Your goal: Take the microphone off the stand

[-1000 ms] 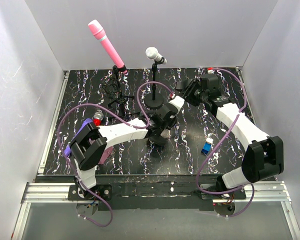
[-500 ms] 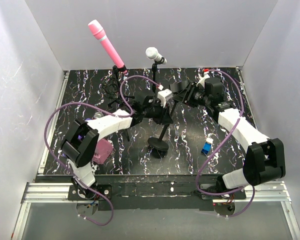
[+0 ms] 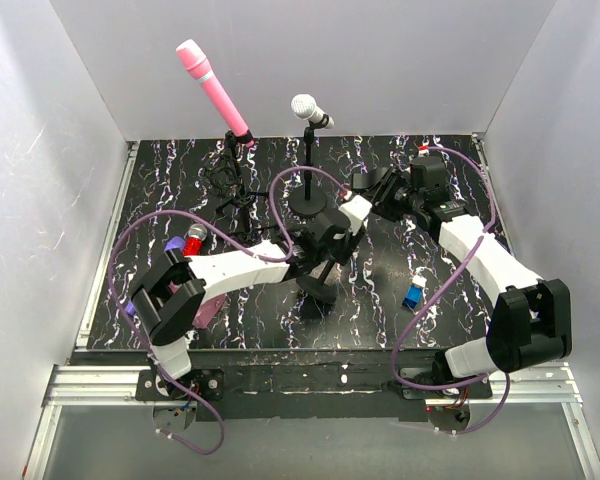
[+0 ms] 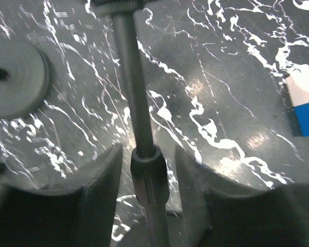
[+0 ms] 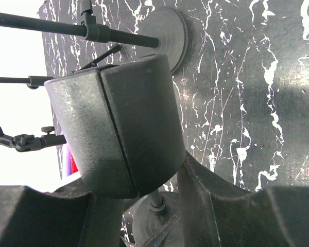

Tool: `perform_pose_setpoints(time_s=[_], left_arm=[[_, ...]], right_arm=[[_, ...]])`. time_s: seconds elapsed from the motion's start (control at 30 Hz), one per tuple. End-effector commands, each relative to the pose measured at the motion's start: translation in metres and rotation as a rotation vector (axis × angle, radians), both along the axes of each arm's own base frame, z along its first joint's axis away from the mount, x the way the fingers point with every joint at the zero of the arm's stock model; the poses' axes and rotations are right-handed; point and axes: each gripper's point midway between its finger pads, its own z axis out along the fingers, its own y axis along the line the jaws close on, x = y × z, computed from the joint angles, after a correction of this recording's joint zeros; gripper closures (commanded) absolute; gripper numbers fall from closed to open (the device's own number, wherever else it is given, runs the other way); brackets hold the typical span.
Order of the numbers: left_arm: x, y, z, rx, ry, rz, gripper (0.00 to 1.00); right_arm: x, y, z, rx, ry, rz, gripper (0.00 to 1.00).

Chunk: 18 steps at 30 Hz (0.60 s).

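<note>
A black stand with a round base (image 3: 315, 290) leans in the middle of the table. My left gripper (image 3: 328, 242) is open around its pole. In the left wrist view the pole (image 4: 136, 103) and its collar run between the two fingers of that gripper (image 4: 147, 154). The microphone (image 3: 356, 210), with a black head, sits at the top of the pole. My right gripper (image 3: 373, 193) is shut on it from the right. In the right wrist view the black head (image 5: 118, 123) fills that gripper (image 5: 144, 177), with the stand's base (image 5: 154, 226) below it.
A pink microphone (image 3: 212, 85) stands on a tripod at the back left. A white-headed microphone (image 3: 308, 108) on a round-based stand (image 3: 308, 205) is just behind my grippers. A blue and white block (image 3: 414, 295) lies right of centre. Small red (image 3: 194, 243) and pink (image 3: 208, 305) things lie at the left.
Half a second ago both grippers, the microphone and the pole top sat further back-left with the stand leaning hard. Now they are back near the centre, much as one second ago.
</note>
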Motion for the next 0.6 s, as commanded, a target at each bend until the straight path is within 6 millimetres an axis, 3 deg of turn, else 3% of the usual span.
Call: perform_pose_setpoints(time_s=[0.0,0.07,0.13,0.33,0.43,0.5,0.57], left_arm=[[-0.011,0.018,0.015,-0.055,0.091,-0.163,0.43],[-0.019,0.017,0.019,-0.14,0.198,-0.281,0.35],[-0.027,0.017,0.02,-0.211,0.303,-0.399,0.34],[-0.037,0.006,0.022,-0.354,0.444,-0.625,0.45],[-0.038,-0.003,0.019,-0.386,0.471,-0.646,0.72],[-0.035,-0.005,0.018,-0.378,0.455,-0.64,1.0],[-0.027,-0.004,0.018,-0.344,0.404,-0.607,1.0]], right_arm=[[-0.002,0.008,0.021,0.026,-0.041,0.033,0.99],[-0.003,0.009,0.022,0.025,-0.067,0.057,0.99],[-0.006,0.012,0.023,0.031,-0.091,0.087,0.99],[-0.015,0.019,0.024,0.039,-0.127,0.17,0.99],[-0.016,0.017,0.022,0.029,-0.129,0.17,0.99],[-0.015,0.014,0.022,0.016,-0.13,0.156,0.99],[-0.014,0.012,0.023,0.01,-0.13,0.14,0.99]])
